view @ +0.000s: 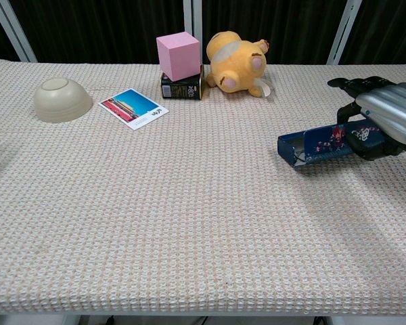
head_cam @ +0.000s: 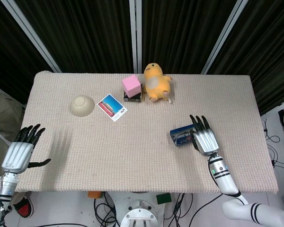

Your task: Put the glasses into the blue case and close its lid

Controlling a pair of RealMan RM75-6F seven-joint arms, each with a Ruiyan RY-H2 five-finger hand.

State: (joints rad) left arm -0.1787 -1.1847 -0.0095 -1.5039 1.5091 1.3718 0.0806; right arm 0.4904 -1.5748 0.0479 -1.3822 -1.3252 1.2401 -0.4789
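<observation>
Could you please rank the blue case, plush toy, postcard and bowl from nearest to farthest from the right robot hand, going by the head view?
From the right robot hand:
1. Blue case, right under its fingers.
2. Plush toy, at the table's far edge, centre.
3. Postcard, left of centre.
4. Bowl, farthest left, just beyond the postcard.
</observation>
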